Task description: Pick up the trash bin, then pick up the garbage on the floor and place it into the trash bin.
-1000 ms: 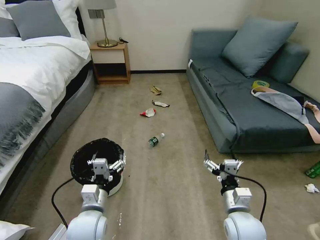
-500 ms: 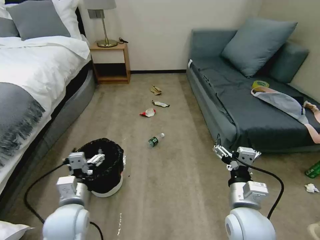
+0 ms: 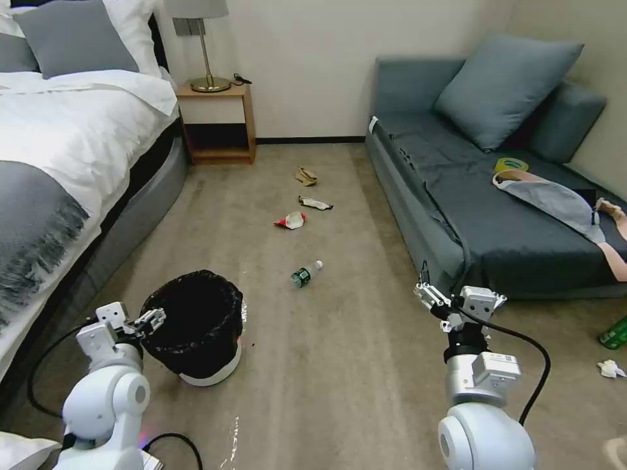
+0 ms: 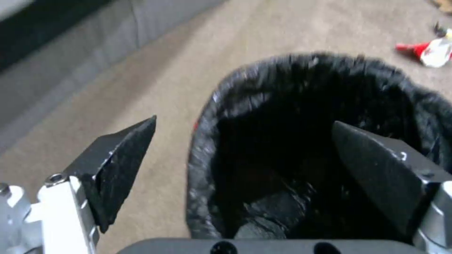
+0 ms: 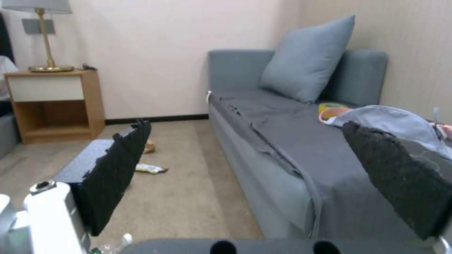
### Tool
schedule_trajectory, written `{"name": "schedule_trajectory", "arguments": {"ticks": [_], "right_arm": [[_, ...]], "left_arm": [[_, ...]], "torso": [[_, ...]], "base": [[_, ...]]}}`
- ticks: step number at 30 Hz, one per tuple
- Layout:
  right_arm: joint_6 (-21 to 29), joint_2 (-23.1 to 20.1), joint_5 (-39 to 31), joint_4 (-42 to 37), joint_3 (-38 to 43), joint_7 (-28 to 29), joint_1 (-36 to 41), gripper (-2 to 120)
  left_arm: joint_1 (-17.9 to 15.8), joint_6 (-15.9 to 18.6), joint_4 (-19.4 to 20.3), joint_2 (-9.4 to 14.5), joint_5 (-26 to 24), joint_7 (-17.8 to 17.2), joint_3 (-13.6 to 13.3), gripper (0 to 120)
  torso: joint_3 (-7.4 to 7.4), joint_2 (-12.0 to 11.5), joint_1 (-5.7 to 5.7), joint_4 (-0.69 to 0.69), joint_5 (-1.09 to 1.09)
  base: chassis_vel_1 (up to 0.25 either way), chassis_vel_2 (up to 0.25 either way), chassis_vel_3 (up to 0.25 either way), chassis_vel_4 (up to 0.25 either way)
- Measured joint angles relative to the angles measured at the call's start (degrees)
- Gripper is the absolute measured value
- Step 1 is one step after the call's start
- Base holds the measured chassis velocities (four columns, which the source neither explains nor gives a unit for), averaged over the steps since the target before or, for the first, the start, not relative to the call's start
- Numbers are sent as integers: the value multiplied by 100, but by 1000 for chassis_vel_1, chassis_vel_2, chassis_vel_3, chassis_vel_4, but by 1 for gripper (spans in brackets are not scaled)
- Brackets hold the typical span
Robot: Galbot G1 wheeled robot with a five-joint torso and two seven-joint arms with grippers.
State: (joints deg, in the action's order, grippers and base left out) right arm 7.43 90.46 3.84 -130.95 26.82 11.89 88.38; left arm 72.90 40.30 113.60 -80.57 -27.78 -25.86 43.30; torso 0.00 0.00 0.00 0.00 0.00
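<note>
Standing on the carpet beside the bed [image 3: 59, 163]: trash bin [image 3: 196, 326], black liner looking bare inside from the left wrist. Straddling its near rim, spread wide, gripping nothing: left gripper [image 4: 245, 165]. Hovering by the sofa [image 3: 457, 215], right gripper [image 3: 457, 301] gaping empty; lying ahead, bottle [image 3: 305, 273] and wrappers [image 3: 290, 220].

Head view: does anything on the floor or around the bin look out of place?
Four litter pieces lie in a loose line on the carpet: a tan paper, a snack wrapper, a red-and-white wrapper and a bottle on its side. The trash bin stands upright; its black bag is crumpled unevenly over the rim.
</note>
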Motion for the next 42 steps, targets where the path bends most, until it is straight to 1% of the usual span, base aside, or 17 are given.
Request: {"name": "schedule_trajectory", "arguments": {"ticks": [2,3,5,9,12,13,16,26,27,29,30,34,35,38,39,40,42], "right_arm": [[-17,-4,-2,5,11,0,-2,100],[-17,-4,-2,5,11,0,-2,100],[-44,-4,-2,19,26,2,-2,100],[-60,-4,0,42,31,4,-13,100],[-76,20,20,81,18,6,-36,100],[-76,20,20,81,18,6,-36,100],[-90,52,45,121,1,5,-59,100],[-125,67,74,164,2,14,-85,100],[-136,68,81,167,2,18,-85,100],[-157,68,90,175,2,26,-85,100],[-157,68,90,175,2,26,-85,100],[-190,68,111,179,1,36,-75,100],[-190,68,111,179,1,36,-75,100],[-209,65,121,179,-2,36,-65,100],[-213,62,123,178,-3,36,-62,100],[-213,62,123,178,-3,36,-62,100],[-221,53,124,169,-4,36,-56,100]], "left_arm": [[-127,80,-194,-1,-111,-116,-53,100],[-127,80,-194,-1,-111,-116,-53,100],[-211,102,-400,-11,-123,-168,-58,100],[-228,103,-574,-12,-122,-179,-54,100],[-297,90,-842,-3,-115,-179,-42,100],[-297,90,-842,-3,-115,-179,-42,100],[-367,64,-1061,6,-115,-178,-11,100],[-399,59,-1187,-7,-194,-203,32,97],[-399,63,-1187,-15,-206,-203,35,95],[-380,64,-1174,-23,-209,-202,41,86],[-380,64,-1174,-23,-209,-202,41,86],[-332,69,-1146,-45,-209,-184,57,67],[-332,69,-1146,-45,-209,-184,57,67],[-314,86,-1146,-55,-242,-178,91,54],[-314,94,-1156,-55,-266,-178,102,51],[-314,94,-1156,-55,-266,-178,102,51],[-318,103,-1198,-55,-306,-178,130,42]], "torso": [[0,0,0,0,0],[0,0,0,0,0],[0,0,0,0,0],[0,0,0,0,0],[0,0,0,0,0],[0,0,0,0,0],[0,0,0,0,-1],[0,0,0,0,0],[0,0,0,0,0],[0,0,0,0,0],[0,0,0,0,0],[0,0,0,0,1],[0,0,0,0,1],[-1,0,0,0,1],[-1,0,0,0,1],[-1,0,0,0,1],[-1,0,0,0,3]], "base": [[0,0,0,0],[0,0,0,0],[0,0,0,0],[0,0,0,0],[0,0,0,0],[0,0,0,0],[0,0,0,0],[0,0,0,0],[0,0,0,0],[0,0,0,0],[0,0,0,0],[0,0,0,0],[0,0,0,0],[0,0,0,0],[0,0,0,0],[0,0,0,0],[0,0,0,0]]}}
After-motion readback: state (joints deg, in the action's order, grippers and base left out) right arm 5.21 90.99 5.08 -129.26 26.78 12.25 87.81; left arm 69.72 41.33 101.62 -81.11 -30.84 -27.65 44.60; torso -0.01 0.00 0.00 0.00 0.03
